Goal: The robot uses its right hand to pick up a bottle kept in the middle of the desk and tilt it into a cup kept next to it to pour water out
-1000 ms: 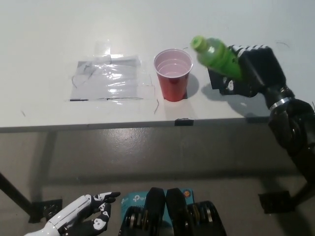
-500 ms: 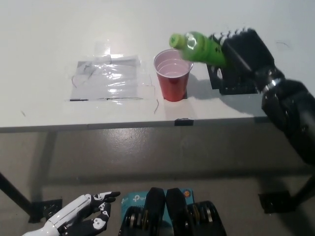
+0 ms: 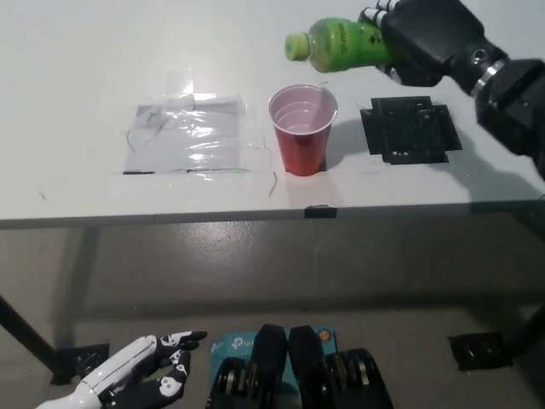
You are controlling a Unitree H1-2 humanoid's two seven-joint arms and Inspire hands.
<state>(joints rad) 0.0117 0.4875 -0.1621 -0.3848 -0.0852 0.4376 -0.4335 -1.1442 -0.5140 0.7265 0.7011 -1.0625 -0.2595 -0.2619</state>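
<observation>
My black right hand (image 3: 426,38) is shut on a green bottle (image 3: 336,44) and holds it in the air, tipped nearly level with its cap end pointing left. The bottle's mouth hangs above and behind a red cup (image 3: 302,128) that stands upright near the middle of the white desk (image 3: 77,77). No liquid stream shows between bottle and cup. My white left hand (image 3: 140,375) rests open low at the bottom left, below the desk's edge.
A black square mat (image 3: 409,129) lies on the desk just right of the cup. A clear plastic sheet (image 3: 192,136) is taped down left of the cup. The desk's front edge (image 3: 255,217) runs across the middle of the picture.
My right hand has lifted the bottle up and back, uncovering the black mat, and tipped it further toward level. The cup and my left hand have stayed put.
</observation>
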